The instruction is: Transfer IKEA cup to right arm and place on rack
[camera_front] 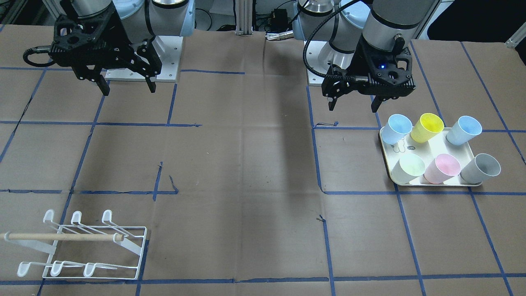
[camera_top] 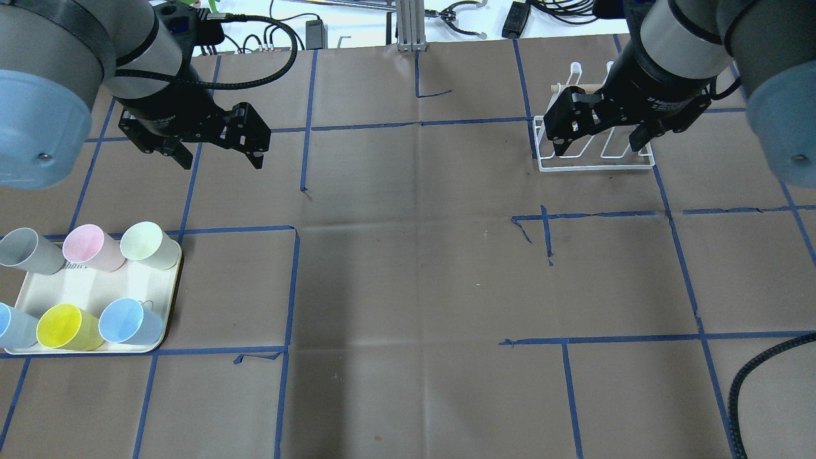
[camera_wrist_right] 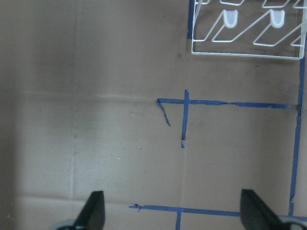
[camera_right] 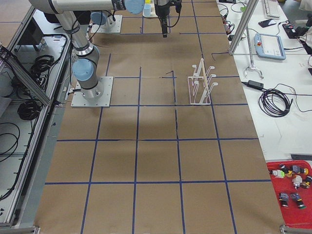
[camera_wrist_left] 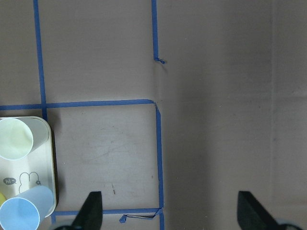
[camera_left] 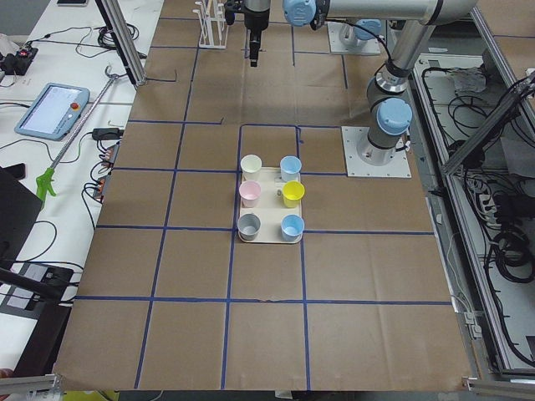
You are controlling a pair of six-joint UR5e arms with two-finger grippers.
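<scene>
Left claw point(camera_top: 221, 162) released, empty, near cream tray point(camera_top: 89, 287), six pastel IKEA cups point(camera_front: 443, 167) upright on tray, right claw point(camera_top: 597, 148) released, empty, away from white wire rack point(camera_front: 82, 237) on brown surface point(camera_front: 246, 185)

6 cups point(camera_front: 427, 126), tray point(camera_front: 430, 149), rack point(camera_front: 130, 248) w/ ~6 prongs point(camera_front: 107, 214).

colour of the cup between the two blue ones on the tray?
Yellow; the cup shows best in the exterior front-facing view.
</scene>
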